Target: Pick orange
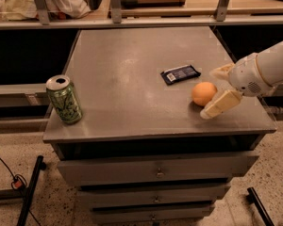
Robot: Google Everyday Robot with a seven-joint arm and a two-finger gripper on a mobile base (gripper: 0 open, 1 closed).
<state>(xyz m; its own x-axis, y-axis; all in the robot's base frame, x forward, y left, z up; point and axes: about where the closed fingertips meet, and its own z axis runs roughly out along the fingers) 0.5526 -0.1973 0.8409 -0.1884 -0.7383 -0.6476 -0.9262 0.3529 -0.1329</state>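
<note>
The orange [203, 93] is a small round fruit on the grey cabinet top [132, 79], toward the right front. My gripper [213, 92] comes in from the right edge on a white arm. Its two cream fingers are spread open around the orange's right side: one finger [220, 103] lies low in front of the orange, the other [221, 71] is behind it. The fingers are close to the fruit and it rests on the surface.
A green drink can [64, 99] stands upright near the front left corner. A dark flat wrapper packet [180, 73] lies just behind the orange. Drawers sit below the top. A shelf rail with clutter runs along the back.
</note>
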